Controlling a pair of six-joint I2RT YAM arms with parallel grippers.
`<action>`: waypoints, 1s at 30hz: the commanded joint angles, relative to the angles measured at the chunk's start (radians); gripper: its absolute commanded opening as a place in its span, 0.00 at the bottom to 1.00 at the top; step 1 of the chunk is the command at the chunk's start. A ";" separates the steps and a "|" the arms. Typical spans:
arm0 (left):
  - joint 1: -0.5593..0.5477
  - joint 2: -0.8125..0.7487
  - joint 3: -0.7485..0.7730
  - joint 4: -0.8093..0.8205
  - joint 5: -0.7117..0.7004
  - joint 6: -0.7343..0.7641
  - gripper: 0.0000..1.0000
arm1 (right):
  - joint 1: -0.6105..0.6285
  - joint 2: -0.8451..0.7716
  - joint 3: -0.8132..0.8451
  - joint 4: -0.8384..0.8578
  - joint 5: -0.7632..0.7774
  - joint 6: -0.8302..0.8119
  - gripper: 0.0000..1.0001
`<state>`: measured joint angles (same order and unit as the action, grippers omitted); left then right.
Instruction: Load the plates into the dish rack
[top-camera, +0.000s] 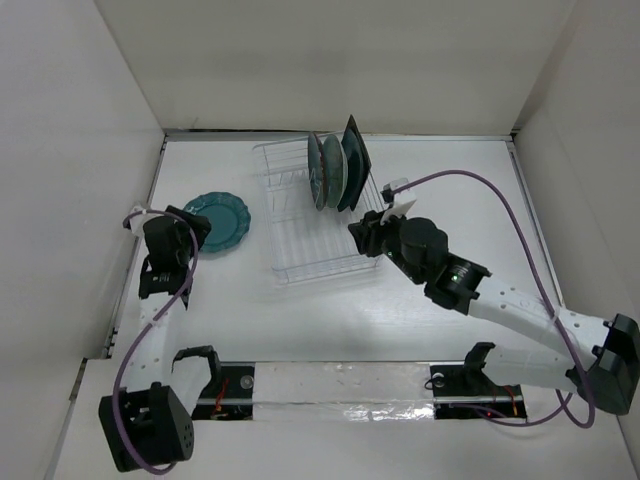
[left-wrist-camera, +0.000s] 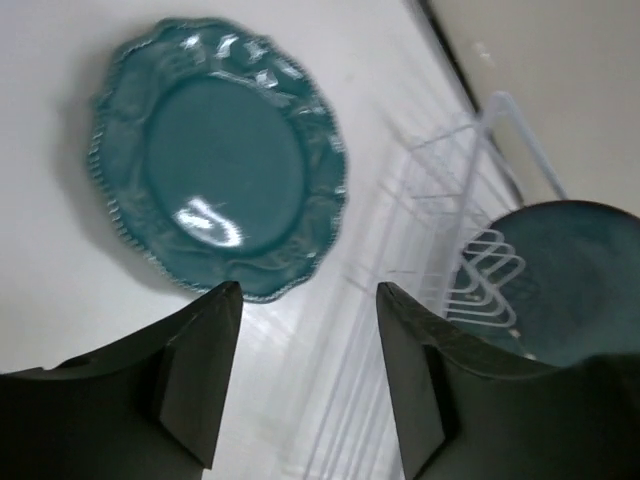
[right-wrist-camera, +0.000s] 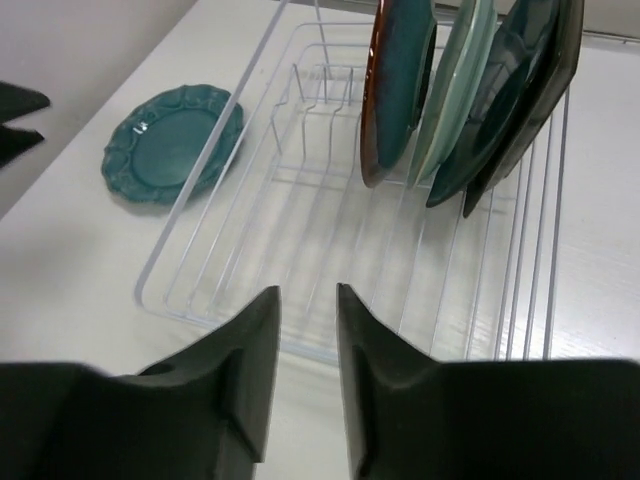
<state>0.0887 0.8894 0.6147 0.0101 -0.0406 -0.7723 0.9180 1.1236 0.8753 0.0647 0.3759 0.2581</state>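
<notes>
The small scalloped teal plate (top-camera: 220, 221) lies flat on the table left of the clear dish rack (top-camera: 290, 250); it also shows in the left wrist view (left-wrist-camera: 215, 155) and the right wrist view (right-wrist-camera: 172, 143). Several plates (top-camera: 335, 172) stand upright in the rack's far end, the square black one at the right (right-wrist-camera: 530, 100). My left gripper (top-camera: 187, 232) is open and empty, high above the table by the scalloped plate's left edge. My right gripper (top-camera: 365, 238) is open a little and empty at the rack's near right rim (right-wrist-camera: 307, 292).
White walls close in the table on the left, back and right. A white tag (top-camera: 398, 207) and a purple cable (top-camera: 520, 230) run over the right arm. The rack's near half holds only bare ribs (right-wrist-camera: 330, 230).
</notes>
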 joint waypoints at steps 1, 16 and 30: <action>0.080 0.008 -0.068 0.068 0.129 -0.044 0.54 | -0.027 -0.077 -0.025 0.058 -0.040 -0.002 0.43; 0.312 0.273 -0.285 0.418 0.378 -0.137 0.56 | -0.149 -0.174 -0.124 0.110 -0.246 0.082 0.49; 0.312 0.454 -0.331 0.654 0.326 -0.220 0.43 | -0.202 -0.205 -0.136 0.089 -0.200 0.101 0.49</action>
<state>0.3946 1.3334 0.3008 0.5625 0.3065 -0.9783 0.7254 0.9314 0.7418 0.1200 0.1654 0.3481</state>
